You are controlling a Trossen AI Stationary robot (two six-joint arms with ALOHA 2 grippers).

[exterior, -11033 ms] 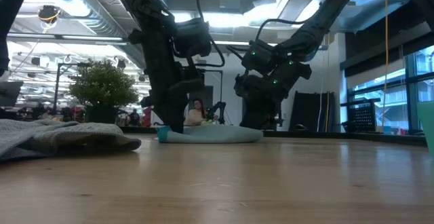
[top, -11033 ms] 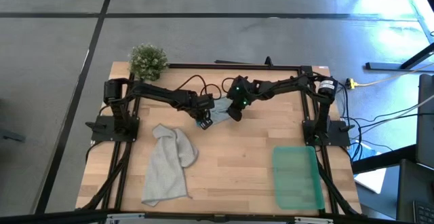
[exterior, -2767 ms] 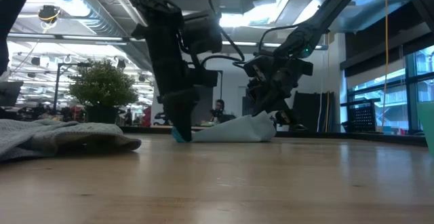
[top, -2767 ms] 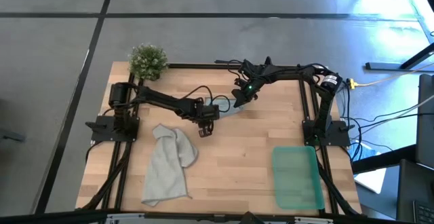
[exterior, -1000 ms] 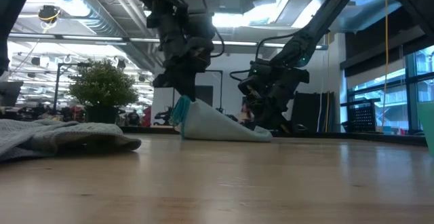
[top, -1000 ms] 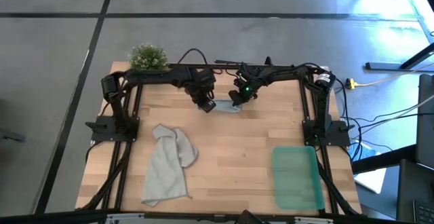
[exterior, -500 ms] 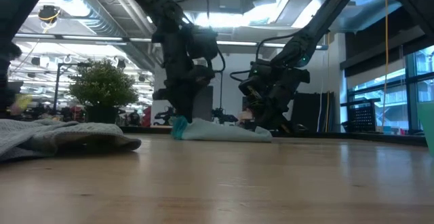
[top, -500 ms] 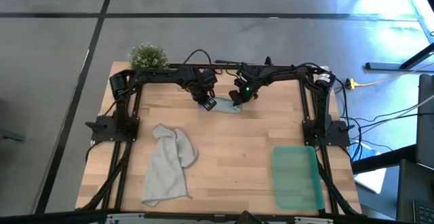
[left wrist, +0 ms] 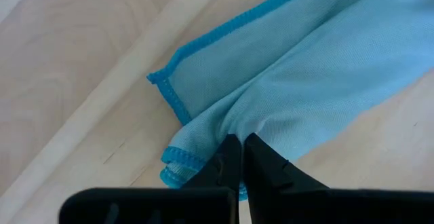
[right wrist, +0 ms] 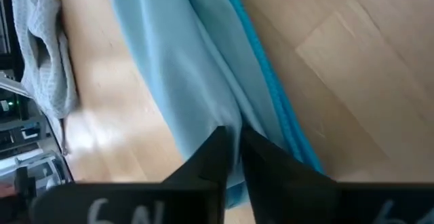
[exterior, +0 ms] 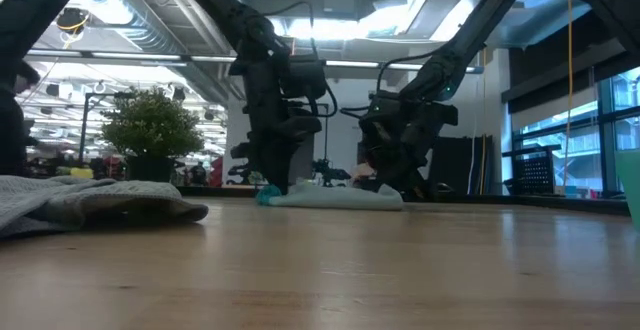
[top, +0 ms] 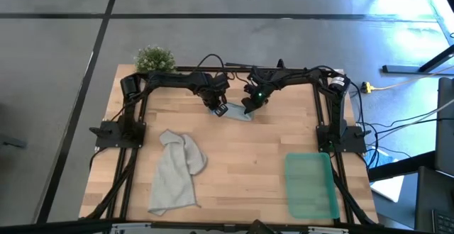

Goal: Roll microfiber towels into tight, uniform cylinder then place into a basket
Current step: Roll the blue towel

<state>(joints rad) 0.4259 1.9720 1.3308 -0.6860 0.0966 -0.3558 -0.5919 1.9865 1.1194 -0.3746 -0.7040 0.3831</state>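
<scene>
- An open robotics lab or workshop hall is shown.
- A wooden bench (top: 234,156) is set on grey concrete, with two dark arms mounted.
- Exposed ceiling ducts (exterior: 150,35), strip lights and tall windows (exterior: 560,140) are seen beyond.

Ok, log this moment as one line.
left gripper: shut on blue towel | right gripper: pinching other end | grey towel: unrolled | basket: empty

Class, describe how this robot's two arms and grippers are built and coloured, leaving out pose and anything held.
Both arms are black, jointed links with looping black cables. The right arm has a small green light. The left gripper and right gripper each end in two dark tapered fingers.
</scene>
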